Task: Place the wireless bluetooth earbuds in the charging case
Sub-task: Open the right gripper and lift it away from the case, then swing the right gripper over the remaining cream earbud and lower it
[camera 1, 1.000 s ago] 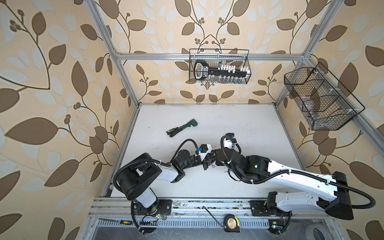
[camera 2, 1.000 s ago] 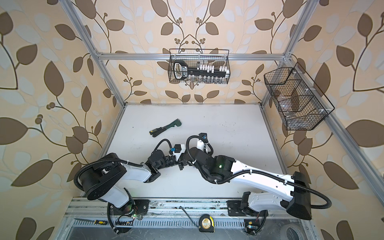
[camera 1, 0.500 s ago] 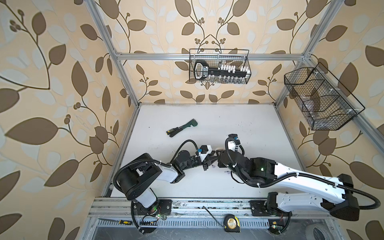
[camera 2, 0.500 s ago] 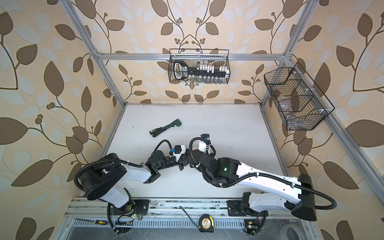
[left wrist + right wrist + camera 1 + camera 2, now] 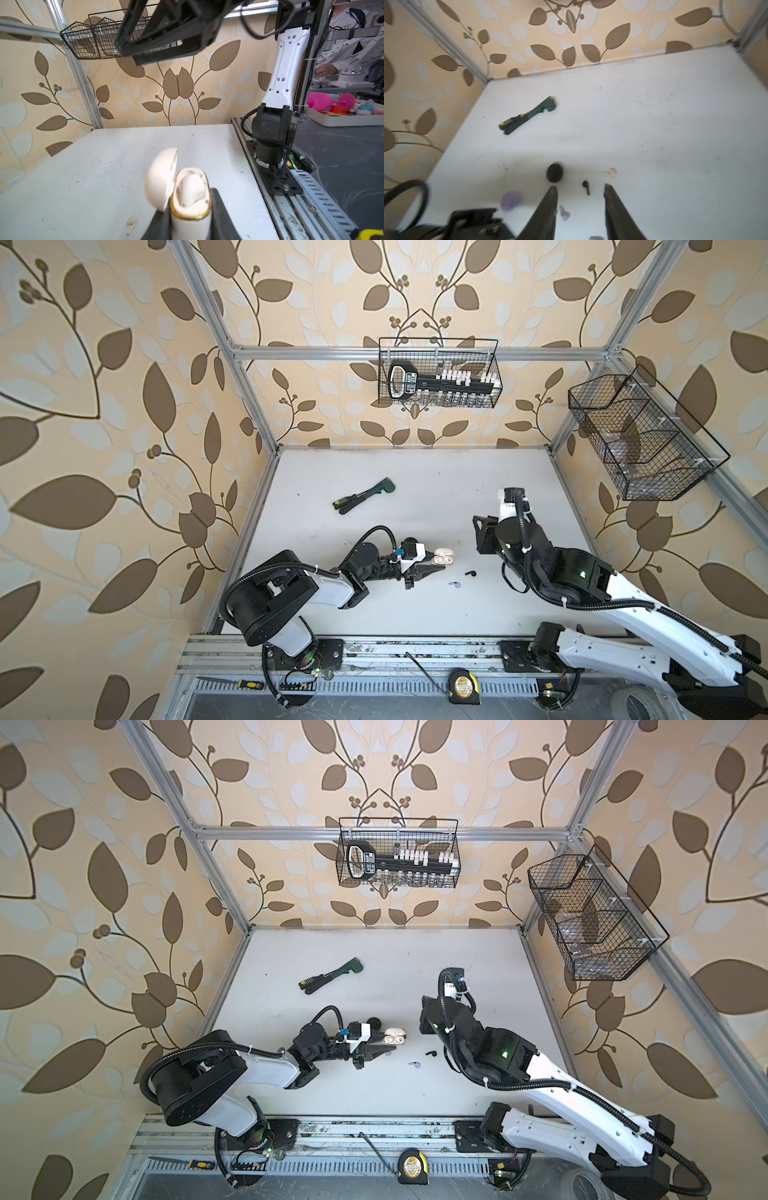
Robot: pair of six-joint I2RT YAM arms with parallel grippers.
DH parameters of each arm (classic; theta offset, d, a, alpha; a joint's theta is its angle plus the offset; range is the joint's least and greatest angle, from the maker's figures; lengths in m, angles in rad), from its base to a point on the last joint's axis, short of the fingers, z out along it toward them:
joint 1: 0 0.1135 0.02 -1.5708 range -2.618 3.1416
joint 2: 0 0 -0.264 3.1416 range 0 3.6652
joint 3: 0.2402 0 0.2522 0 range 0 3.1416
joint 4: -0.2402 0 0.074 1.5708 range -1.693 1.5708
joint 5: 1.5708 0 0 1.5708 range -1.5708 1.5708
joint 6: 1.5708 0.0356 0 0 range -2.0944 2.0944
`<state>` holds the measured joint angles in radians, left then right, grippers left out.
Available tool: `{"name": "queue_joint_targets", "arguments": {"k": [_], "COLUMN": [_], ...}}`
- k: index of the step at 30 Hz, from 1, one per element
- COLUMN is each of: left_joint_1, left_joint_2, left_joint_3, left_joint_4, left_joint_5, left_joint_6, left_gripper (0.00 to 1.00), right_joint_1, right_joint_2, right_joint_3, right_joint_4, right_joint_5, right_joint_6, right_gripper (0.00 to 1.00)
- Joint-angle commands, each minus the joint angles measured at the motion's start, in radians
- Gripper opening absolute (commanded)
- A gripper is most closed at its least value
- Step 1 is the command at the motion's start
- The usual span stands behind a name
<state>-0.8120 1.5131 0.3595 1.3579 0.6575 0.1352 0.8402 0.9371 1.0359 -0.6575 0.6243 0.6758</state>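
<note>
Pulled back from the case since a second ago, the right gripper (image 5: 580, 188) now hangs raised over the right half of the table (image 5: 415, 614). Its jaws stand well apart and hold nothing. On the table below them lies a black earbud (image 5: 586, 187). A lilac earbud (image 5: 564, 214) lies near it, toward the left arm.

The left gripper (image 5: 440, 565) has moved only a little. It stays clamped on the white case (image 5: 191, 207) and holds it well above the middle of the table. The case's lid (image 5: 161, 178) is swung open, and one white earbud (image 5: 191, 191) sits in the case. A second white earbud (image 5: 132, 224) lies on the table below the held case.

A round black case (image 5: 554, 172) rests on the table close behind the left gripper, and a blurred lilac case (image 5: 509, 200) shows near it in the right wrist view. Farther back, a green tool (image 5: 363, 495) lies well apart from both arms.
</note>
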Motion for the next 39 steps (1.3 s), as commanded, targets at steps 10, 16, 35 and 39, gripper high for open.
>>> {"name": "queue_joint_targets", "arguments": {"k": [10,16,35,39], "left_joint_1": [-0.006,-0.006,-0.006,-0.006], "left_joint_2": [-0.063,-0.067,-0.086,-0.084], "left_joint_3": [-0.048,-0.076,-0.078,-0.079], "left_joint_4": [0.067,0.067,0.067,0.066], "left_joint_5": [-0.193,-0.369,-0.368,-0.368], "left_joint_6": [0.012,-0.017,0.015,0.015], "left_gripper": [0.0,0.0,0.0,0.0], "right_joint_1": [-0.364,-0.375,-0.313,-0.308], "right_joint_2": [0.338,0.473,0.85,0.903], "right_joint_3": [-0.116,-0.086,0.119,0.141], "right_joint_4": [0.19,0.18,0.105,0.084], "right_joint_5": [-0.335,-0.33,-0.355,-0.326], "right_joint_6": [-0.022,-0.055,-0.111,-0.104], "right_gripper": [0.4,0.49,0.68,0.68]}}
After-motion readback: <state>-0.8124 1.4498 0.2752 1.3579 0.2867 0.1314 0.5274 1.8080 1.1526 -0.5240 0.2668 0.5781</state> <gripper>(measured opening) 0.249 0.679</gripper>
